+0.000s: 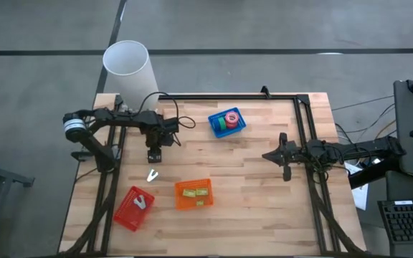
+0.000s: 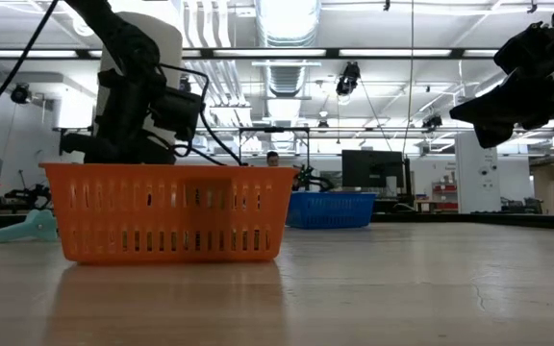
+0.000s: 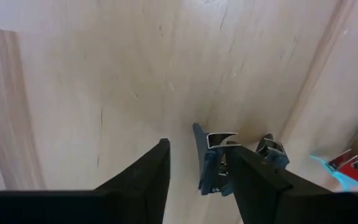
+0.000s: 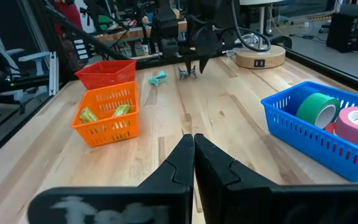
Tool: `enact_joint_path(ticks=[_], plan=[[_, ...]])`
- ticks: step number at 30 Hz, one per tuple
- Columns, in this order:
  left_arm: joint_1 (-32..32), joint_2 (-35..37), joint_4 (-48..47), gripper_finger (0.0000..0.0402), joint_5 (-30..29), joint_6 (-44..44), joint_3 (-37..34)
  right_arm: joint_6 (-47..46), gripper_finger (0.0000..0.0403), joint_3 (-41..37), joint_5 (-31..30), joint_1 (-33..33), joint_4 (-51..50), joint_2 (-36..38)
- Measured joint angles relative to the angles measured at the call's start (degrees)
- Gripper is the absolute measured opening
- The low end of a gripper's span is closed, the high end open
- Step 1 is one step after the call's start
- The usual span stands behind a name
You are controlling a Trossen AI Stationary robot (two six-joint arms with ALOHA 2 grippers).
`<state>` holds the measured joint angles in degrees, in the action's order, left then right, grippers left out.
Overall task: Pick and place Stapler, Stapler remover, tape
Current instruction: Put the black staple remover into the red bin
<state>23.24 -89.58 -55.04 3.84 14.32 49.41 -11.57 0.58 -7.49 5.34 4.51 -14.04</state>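
My left gripper (image 1: 154, 155) hangs open over the table, between the blue bin and the red bin. In the left wrist view a dark blue staple remover (image 3: 215, 163) with metal jaws lies on the wood under the gripper (image 3: 199, 149), partly behind one finger (image 3: 253, 180). A second, teal staple remover (image 1: 152, 175) lies on the table nearer the red bin. The tape rolls (image 4: 347, 121), green and pink, sit in the blue bin (image 1: 236, 129). Small yellow-green packs (image 1: 193, 193) lie in the orange bin. My right gripper (image 1: 284, 158) is shut and waits over the table's right side. My left gripper comes at the dark staple remover from above, pointing down. One finger (image 3: 257, 177) stands in front of the remover's middle, and its parts show on both sides of that finger. I cannot tell whether the finger touches it. The remover lies flat on the table.
The red bin (image 1: 125, 213) near the table's near left corner holds a pale staple remover. The orange bin (image 1: 205, 203) stands beside it. A white cylinder (image 1: 128, 68) stands at the far left corner. Bare wood lies between the bins and my right arm.
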Motion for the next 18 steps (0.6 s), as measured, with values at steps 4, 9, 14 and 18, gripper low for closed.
enact_joint_path(ticks=[4,9,14,18], plan=[[0.0,0.0,0.1,0.0119,1.1,0.0,0.0,0.0,0.0009,0.0,0.0,0.0,0.0,0.0],[0.0,0.0,0.3,0.0053,1.4,-0.6,0.0,0.0,0.0009,0.0,0.0,0.0,0.0,0.0],[0.0,0.1,-0.2,0.0033,1.8,-2.5,0.0,0.0,0.0008,0.0,0.0,0.0,0.0,0.0],[0.0,0.8,-1.3,0.0047,3.9,-4.2,0.2,0.0,0.0008,0.0,0.0,0.0,0.0,0.0]])
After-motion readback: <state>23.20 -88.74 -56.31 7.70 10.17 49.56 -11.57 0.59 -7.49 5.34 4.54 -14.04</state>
